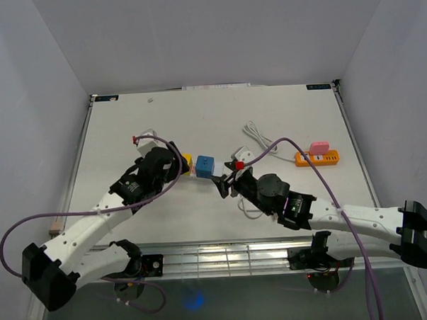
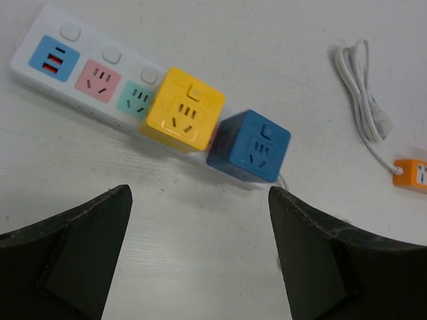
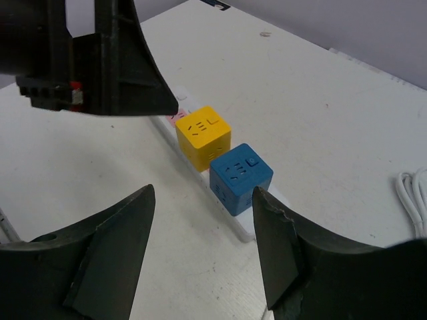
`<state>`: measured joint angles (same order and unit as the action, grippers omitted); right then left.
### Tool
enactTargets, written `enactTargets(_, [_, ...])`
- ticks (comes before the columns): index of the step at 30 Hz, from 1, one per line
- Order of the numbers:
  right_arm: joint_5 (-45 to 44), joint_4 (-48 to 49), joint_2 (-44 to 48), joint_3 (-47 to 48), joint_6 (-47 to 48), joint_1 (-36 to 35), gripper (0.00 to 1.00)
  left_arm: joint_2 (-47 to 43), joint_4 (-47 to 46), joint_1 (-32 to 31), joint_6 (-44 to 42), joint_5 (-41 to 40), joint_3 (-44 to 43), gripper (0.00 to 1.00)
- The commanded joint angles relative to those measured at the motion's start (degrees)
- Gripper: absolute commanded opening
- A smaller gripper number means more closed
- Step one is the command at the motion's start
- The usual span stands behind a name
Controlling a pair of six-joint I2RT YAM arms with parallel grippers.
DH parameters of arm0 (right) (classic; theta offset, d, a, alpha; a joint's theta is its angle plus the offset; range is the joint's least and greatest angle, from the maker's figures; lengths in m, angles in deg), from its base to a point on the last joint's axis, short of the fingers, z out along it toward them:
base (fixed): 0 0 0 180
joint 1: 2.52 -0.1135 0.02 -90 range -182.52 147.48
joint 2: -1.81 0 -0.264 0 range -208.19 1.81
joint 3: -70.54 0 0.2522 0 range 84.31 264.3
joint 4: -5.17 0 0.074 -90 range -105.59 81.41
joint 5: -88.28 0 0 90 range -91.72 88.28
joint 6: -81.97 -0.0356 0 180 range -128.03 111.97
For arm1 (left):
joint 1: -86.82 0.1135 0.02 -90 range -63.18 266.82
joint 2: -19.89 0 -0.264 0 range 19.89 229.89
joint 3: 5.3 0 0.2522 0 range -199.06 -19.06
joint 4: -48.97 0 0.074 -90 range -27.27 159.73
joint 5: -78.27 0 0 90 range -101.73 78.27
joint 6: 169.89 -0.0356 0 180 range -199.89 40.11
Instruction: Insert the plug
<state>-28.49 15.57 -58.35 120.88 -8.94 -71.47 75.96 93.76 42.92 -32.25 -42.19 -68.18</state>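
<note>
Power strip [image 2: 90, 47] carries yellow cube [image 2: 185, 110] and blue cube [image 2: 249, 147] side by side; left gripper [image 2: 199, 193] gapes wide, empty; right gripper [image 3: 203, 193] parted, gripping nothing.

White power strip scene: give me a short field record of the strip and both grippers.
strip: white plastic power strip, lying flat
seated on it: yellow cube adapter, blue cube adapter, side by side
free: pink socket, teal socket
left gripper: open, empty, near the cubes
right gripper: open, empty, facing blue cube adapter
</note>
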Motion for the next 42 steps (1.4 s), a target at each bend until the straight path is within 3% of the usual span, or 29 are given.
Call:
enactTargets(1, [-5.2,2.7,0.3,-0.5,-1.2,0.1,0.67,2.6,-7.4,13.6,3.4,8.6,1.3,0.91])
enactTargets(2, [-5.2,2.7,0.0,-0.5,-1.4,0.1,0.67,3.5,-7.8,23.2,4.8,12.6,2.1,0.90])
enactTargets(4, [-4.8,2.6,-0.1,-0.5,-1.8,0.0,0.68,5.7,-3.7,30.5,8.2,15.4,2.9,0.89])
enactTargets(5, [-4.7,2.6,-0.6,-0.4,-1.9,0.1,0.68,6.3,-0.8,34.5,13.4,13.1,2.5,0.89])
enactTargets(7, [-3.9,2.6,-1.2,-0.3,-2.3,0.1,0.69,6.5,9.9,36.6,20.1,2.1,0.6,0.90])
enactTargets(9, [-3.3,2.3,-2.2,0.2,-2.6,0.1,0.69,6.3,15.4,39.7,28.1,-2.6,0.6,0.97])
enactTargets(12, [-2.8,2.1,-2.9,0.3,-3.0,0.1,0.69,6.0,13.8,48.2,25.7,-3.4,3.6,0.96])
enactTargets(17, [-0.8,1.9,-2.9,0.6,-3.9,0.2,0.69,12.8,7.5,61.8,22.2,7.3,6.1,0.94])
enactTargets(20, [-1.4,1.9,-2.2,0.0,-4.1,0.2,0.69,20.3,9.7,67.3,21.7,10.0,2.0,0.78])
enactTargets(22, [-1.4,1.9,-1.5,-0.1,-4.5,0.4,0.69,24.9,20.0,67.5,26.2,6.8,-2.7,0.73])
enactTargets(25, [-1.3,0.6,-2.6,0.9,-4.8,0.7,0.70,32.3,27.7,67.5,27.6,1.5,-9.8,0.73])
enactTargets(30, [-2.9,-0.6,-5.4,1.4,-6.1,2.8,0.75,30.4,21.4,67.5,23.1,5.0,-7.1,0.77])
enactTargets(32, [-0.8,-1.0,-6.3,0.7,-8.0,7.0,0.77,27.9,19.3,67.5,20.8,5.8,-5.8,0.80])
enactTargets(36, [7.7,-0.5,-5.3,-1.8,-12.5,15.2,0.80,19.9,18.4,67.5,20.0,2.6,-4.3,0.87])
enactTargets(42, [8.0,1.1,-0.1,-5.9,-15.4,22.0,0.83,18.0,22.7,67.5,24.7,-3.0,-6.2,0.89])
